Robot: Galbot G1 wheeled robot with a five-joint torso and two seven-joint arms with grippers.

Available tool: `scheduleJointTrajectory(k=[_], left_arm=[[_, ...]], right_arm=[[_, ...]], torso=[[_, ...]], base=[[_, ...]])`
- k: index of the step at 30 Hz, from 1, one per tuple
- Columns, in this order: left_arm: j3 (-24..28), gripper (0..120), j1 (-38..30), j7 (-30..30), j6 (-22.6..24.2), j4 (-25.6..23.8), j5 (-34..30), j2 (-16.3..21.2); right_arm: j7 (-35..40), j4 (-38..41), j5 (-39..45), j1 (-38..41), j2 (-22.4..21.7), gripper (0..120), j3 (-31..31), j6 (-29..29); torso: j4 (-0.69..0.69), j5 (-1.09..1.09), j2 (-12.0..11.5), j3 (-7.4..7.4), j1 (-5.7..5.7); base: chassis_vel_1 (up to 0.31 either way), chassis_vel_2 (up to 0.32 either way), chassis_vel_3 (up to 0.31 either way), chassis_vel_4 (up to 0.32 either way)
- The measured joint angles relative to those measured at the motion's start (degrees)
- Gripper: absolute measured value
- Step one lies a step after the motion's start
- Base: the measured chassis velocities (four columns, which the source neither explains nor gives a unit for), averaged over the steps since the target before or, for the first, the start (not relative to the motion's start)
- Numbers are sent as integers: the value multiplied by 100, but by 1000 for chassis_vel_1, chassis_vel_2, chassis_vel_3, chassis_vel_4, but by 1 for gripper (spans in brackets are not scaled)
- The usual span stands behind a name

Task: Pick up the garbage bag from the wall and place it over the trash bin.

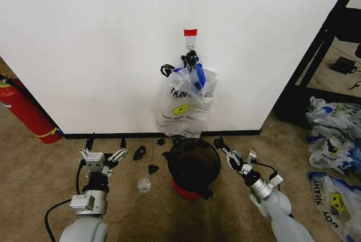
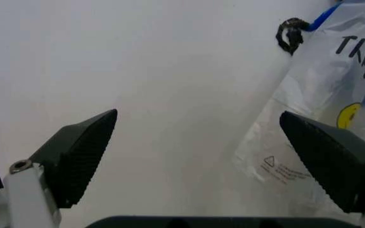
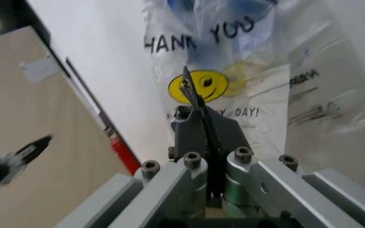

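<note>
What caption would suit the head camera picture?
Clear crinkly smiley-face garbage bag hangs on the white wall above the round black trash bin; left pincer open, right pincer shut.

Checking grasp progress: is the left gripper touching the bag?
Apart. Head view: left gripper is held up in the air, well left of the bag.

You see two silver-grey arms with round metal wrists. The left gripper (image 1: 104, 150) and right gripper (image 1: 225, 147) have black ribbed fingers (image 2: 81, 156), silver screws and black cables.
</note>
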Motion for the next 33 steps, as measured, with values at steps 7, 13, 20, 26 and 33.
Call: scheduleJointTrajectory(k=[7, 13, 20, 26, 33], left_arm=[[14, 100, 10, 1, -6, -28, 6, -3], [35, 100, 32, 5, -21, -53, 27, -24], [5, 100, 87, 9, -69, -47, 42, -12], [-48, 100, 104, 12, -73, -40, 56, 5], [-132, 100, 122, 9, -90, 10, 54, 44]], right_arm=[[-1006, -109, -292, -422, -238, 8, 521, -180], [-1180, -211, -393, -561, -279, 28, 680, -125], [221, 154, 429, -228, -89, 56, -42, 268], [1085, 251, 1074, 307, 224, 80, -516, 81], [1650, 135, 1986, 785, 604, 99, -514, -141]], torso=[[0, -1, 0, 0, 0], [1, 0, 0, 0, 0], [2, -2, 0, 0, 0], [2, -2, 0, 1, 1], [1, -3, 0, 1, 1]], base=[[0, 0, 0, 0], [0, 0, 0, 0], [0, 0, 0, 0], [0, 0, 0, 0], [0, 0, 0, 0]])
